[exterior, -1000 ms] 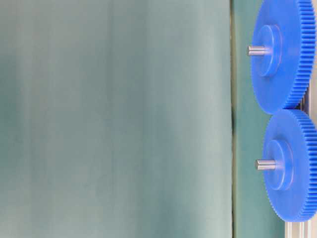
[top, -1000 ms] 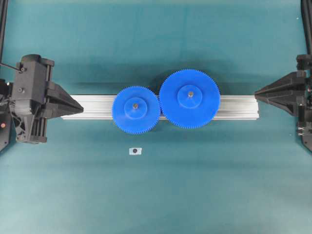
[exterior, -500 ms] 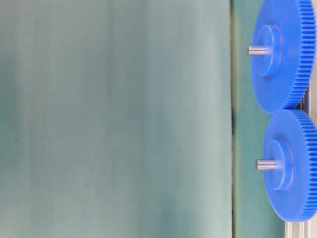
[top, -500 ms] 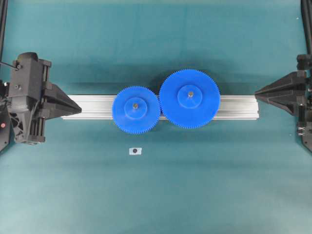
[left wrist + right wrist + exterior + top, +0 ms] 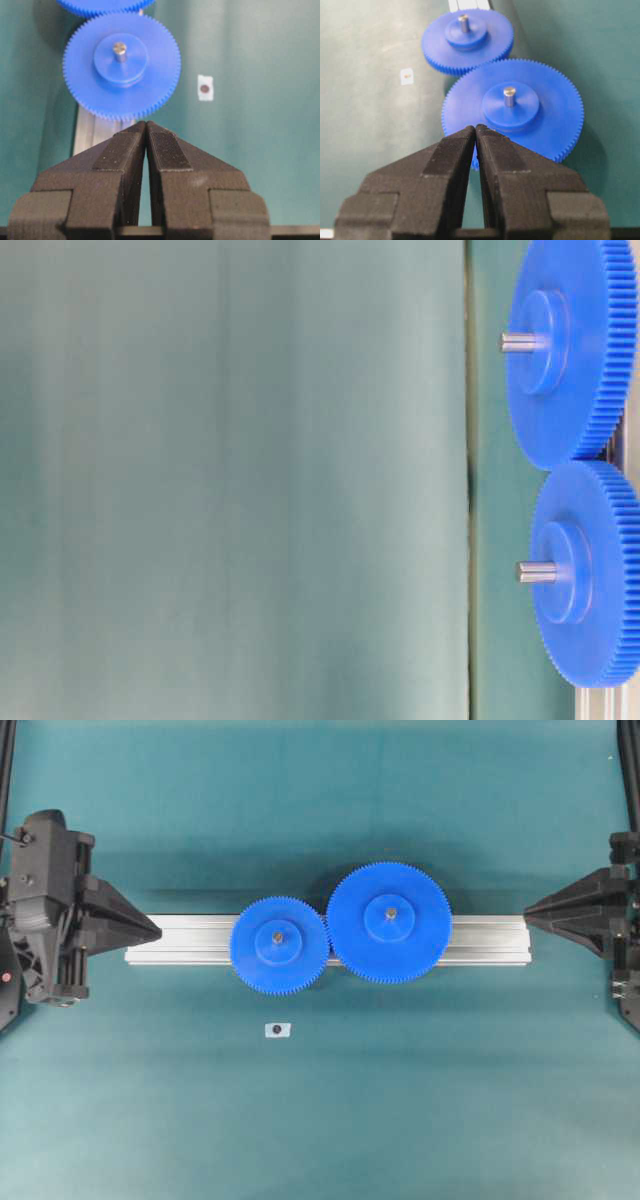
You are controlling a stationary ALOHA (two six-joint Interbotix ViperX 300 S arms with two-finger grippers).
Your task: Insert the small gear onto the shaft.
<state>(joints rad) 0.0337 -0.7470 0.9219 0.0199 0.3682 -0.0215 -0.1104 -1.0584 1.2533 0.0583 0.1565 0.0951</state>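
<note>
From overhead, your left gripper (image 5: 155, 933) lies level at the rail's (image 5: 190, 940) left end, jaws clenched on nothing; your right gripper (image 5: 530, 909) mirrors it at the far end. The small gear (image 5: 279, 944) sits on its shaft (image 5: 278, 936), teeth meshed with the big gear (image 5: 389, 922). Table level shows both pins protruding. Your wrist views confirm both pairs of jaws closed, empty.

Beyond the left fingers (image 5: 125, 150), the top edge of the left wrist view is cutting off the wider gear (image 5: 102, 5). The small gear (image 5: 121, 65) is hiding part of the rail (image 5: 92, 131). The small white piece (image 5: 205, 88) right of these fingers is appearing too small to identify.
</note>
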